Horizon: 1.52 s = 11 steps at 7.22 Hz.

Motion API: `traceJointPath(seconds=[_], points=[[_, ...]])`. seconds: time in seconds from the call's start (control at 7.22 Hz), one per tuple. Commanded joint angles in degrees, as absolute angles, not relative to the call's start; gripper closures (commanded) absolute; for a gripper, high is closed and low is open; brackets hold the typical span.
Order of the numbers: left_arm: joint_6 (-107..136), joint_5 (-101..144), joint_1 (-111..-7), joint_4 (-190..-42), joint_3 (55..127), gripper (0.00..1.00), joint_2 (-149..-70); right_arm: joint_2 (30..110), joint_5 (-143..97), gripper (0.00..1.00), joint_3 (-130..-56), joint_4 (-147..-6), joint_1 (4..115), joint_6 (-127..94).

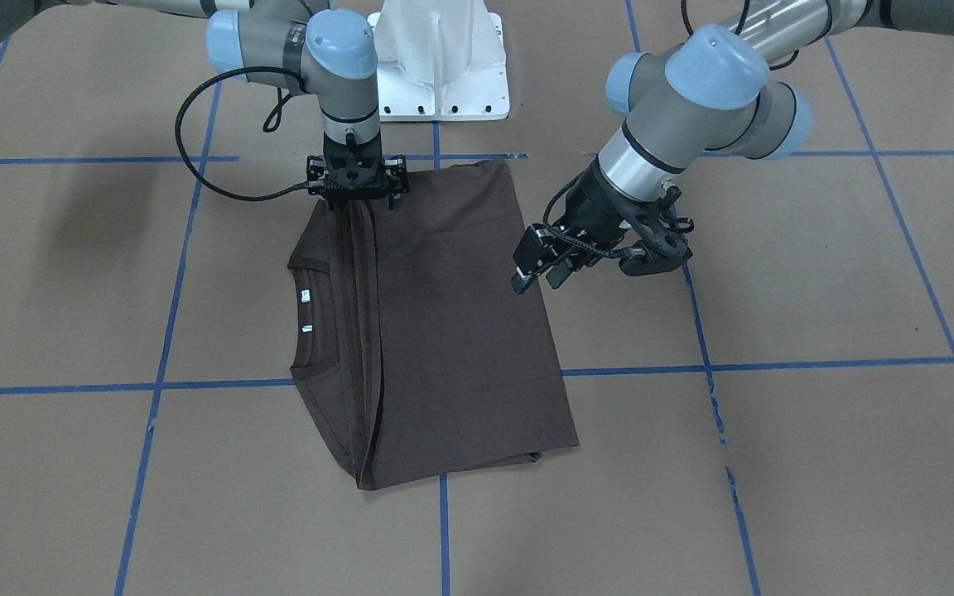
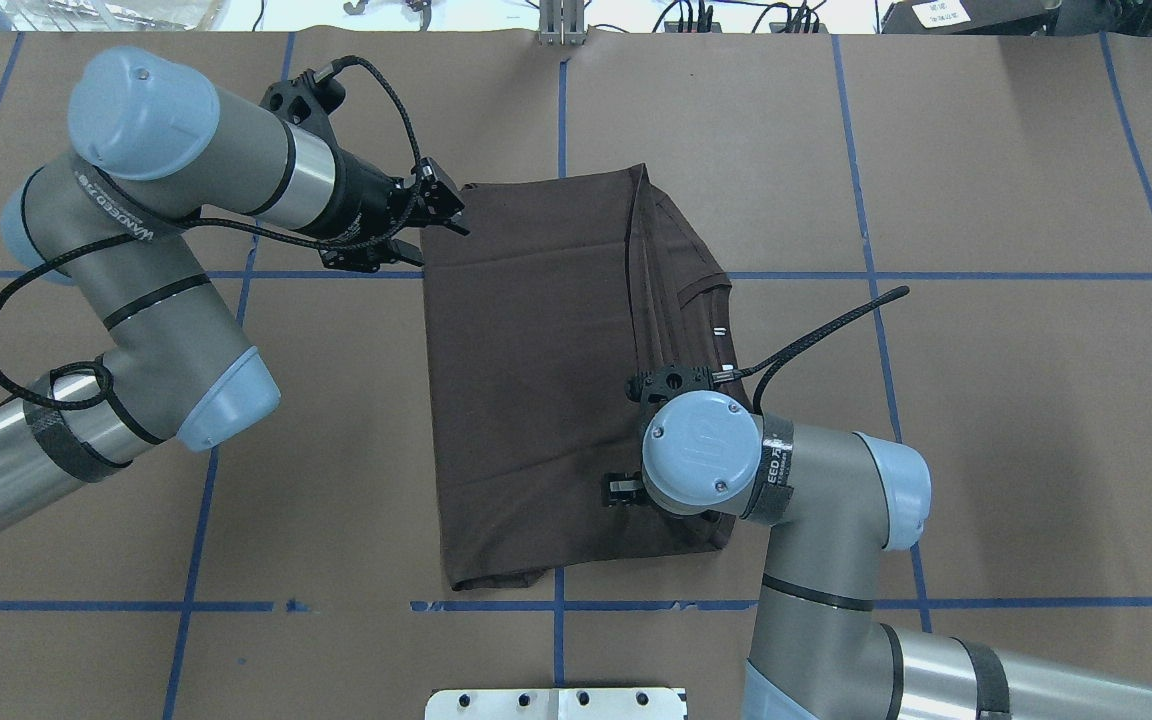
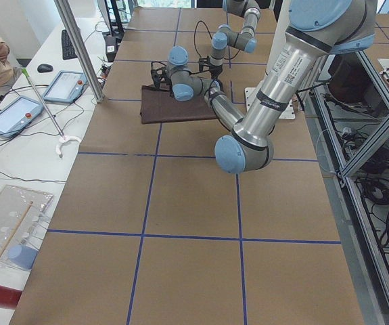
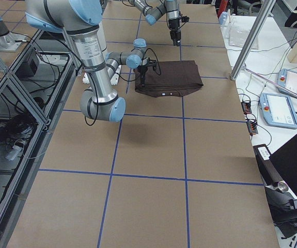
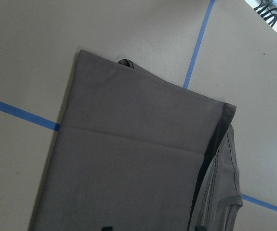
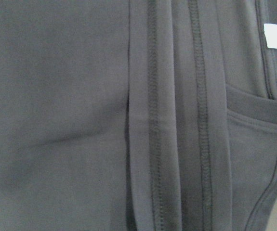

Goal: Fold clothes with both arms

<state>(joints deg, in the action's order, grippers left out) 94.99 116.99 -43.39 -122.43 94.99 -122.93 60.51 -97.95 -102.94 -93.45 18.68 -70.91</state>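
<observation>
Overhead exterior view, starting at nine o'clock: my left gripper [image 2: 444,208] hovers by the ten o'clock corner of the dark brown T-shirt [image 2: 536,380], fingers spread with nothing between them. The T-shirt lies folded lengthwise near the middle of the table [image 2: 986,400]. Its stitched edges are stacked in a ridge, and the collar [image 2: 711,290] and white tags [image 2: 719,331] sit toward three o'clock. At the shirt's four o'clock, the right gripper [image 1: 355,207] points straight down onto the stacked folds. Its fingers are parted.
</observation>
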Motion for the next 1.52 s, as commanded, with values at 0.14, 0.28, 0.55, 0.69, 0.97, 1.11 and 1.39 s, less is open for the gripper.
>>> traceJointPath(seconds=[0.14,0.28,0.55,0.69,0.97,1.11,1.39], points=[[95.0,117.0,-43.4,-122.4,95.0,0.35,-122.9,69.5,-97.7,0.00,-109.3,-95.3,20.7,-59.5],[95.0,116.9,-43.4,-122.3,95.1,0.35,-123.0,74.5,-96.7,0.00,-112.0,-95.2,20.8,-58.6],[95.0,116.9,-43.4,-122.4,95.2,0.35,-122.7,78.0,-96.6,0.00,-116.2,-95.2,20.2,-57.8],[95.1,116.9,-43.4,-122.3,95.3,0.35,-122.7,73.6,-96.6,0.00,-114.4,-95.1,20.1,-62.4],[95.2,116.8,-43.3,-122.4,95.3,0.35,-122.7,70.7,-96.7,0.00,-113.2,-90.9,18.0,-87.5],[95.1,116.8,-43.3,-122.4,95.3,0.35,-122.6,71.4,-96.6,0.13,-112.1,-84.4,17.1,-97.2],[95.1,116.6,-43.3,-122.4,95.0,0.35,-122.6,71.3,-96.8,0.30,-106.3,-76.5,17.0,-112.8]])
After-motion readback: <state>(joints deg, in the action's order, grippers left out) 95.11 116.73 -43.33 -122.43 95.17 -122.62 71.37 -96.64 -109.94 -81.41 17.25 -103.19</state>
